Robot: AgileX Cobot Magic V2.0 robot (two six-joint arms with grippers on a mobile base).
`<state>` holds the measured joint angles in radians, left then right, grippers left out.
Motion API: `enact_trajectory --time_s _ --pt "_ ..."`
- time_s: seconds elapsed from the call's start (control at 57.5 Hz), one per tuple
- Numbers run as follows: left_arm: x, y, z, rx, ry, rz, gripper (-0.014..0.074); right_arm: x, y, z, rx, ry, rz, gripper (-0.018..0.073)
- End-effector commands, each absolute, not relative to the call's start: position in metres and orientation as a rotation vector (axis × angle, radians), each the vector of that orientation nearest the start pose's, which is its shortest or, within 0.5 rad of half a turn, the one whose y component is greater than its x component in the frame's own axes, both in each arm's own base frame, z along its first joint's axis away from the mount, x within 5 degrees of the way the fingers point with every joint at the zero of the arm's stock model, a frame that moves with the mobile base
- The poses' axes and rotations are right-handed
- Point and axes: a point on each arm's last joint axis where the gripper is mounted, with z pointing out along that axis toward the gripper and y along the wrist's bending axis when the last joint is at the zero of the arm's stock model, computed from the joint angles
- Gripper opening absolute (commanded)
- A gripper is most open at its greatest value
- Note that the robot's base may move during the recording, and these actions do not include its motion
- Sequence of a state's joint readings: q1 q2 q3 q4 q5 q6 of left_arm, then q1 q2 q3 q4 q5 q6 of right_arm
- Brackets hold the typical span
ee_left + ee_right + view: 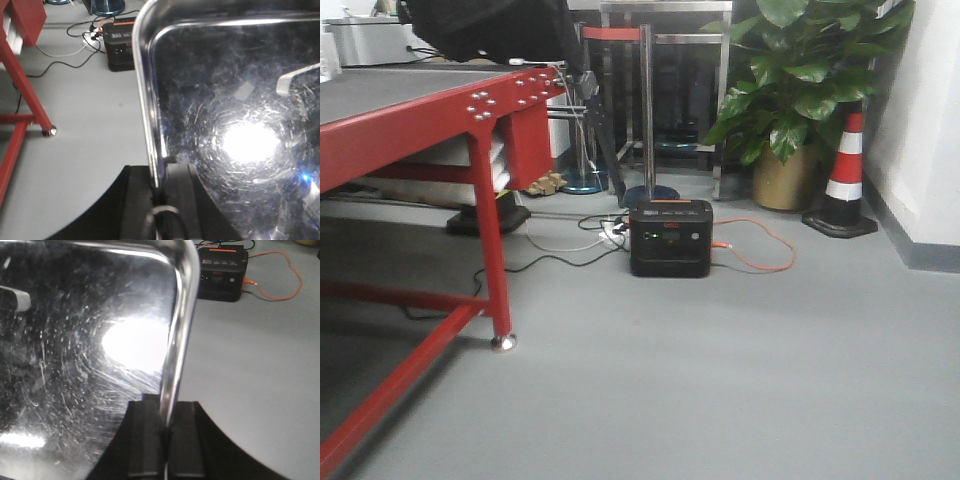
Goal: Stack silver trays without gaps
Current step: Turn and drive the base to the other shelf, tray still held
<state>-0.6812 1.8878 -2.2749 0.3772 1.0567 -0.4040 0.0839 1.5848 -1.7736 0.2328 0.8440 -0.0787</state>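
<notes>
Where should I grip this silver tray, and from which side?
Take the silver tray by its thin rim, from outside the edge, one finger inside the wall, one outside. It is wide and shallow, so only the rim fits the jaws; left gripper and right gripper pinch it this way.

Nothing really readable here tbh. The black power station on the floor has a small reddish mark in the middle of its front panel, maybe a brand logo, but it's too blurry to make out. In the right wrist view there's some tiny white lettering along the top of that same front panel, just as illegible
</notes>
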Motion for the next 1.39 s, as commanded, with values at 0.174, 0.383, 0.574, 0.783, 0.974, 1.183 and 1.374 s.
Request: enact_trajectory --time_s 0.174,0.383,0.574,0.783,0.974,1.183,1.374 --pt "0.3338 -0.2315 0.4824 0.294 2.004 -0.201 0.0001 0.3488 0.0437 0.4561 -0.132 2.073 0.245 -0.0079" --pt "0.3341 -0.231 0.4826 0.294 2.002 -0.193 0.0001 0.3494 0.0436 0.4572 -0.129 2.06 0.244 -0.0079" --pt "0.3345 -0.2305 0.4831 0.294 1.995 -0.184 0.0001 0.3494 0.0437 0.4572 -0.129 2.06 0.246 -0.0079" --pt "0.3349 -0.2312 0.4844 0.296 1.979 -0.191 0.0001 0.3493 0.044 0.4572 -0.128 2.06 0.25 -0.0079" --pt "0.3351 -0.2315 0.4851 0.297 1.971 -0.195 0.0001 0.3493 0.0441 0.4573 -0.127 2.06 0.253 -0.0079" --pt "0.3351 -0.2316 0.4852 0.297 1.969 -0.196 0.0001 0.3499 0.0441 0.4566 -0.127 2.061 0.252 -0.0079" --pt "0.3354 -0.2322 0.4862 0.299 1.957 -0.202 0.0001 0.35 0.0441 0.4568 -0.127 2.059 0.252 -0.0079"
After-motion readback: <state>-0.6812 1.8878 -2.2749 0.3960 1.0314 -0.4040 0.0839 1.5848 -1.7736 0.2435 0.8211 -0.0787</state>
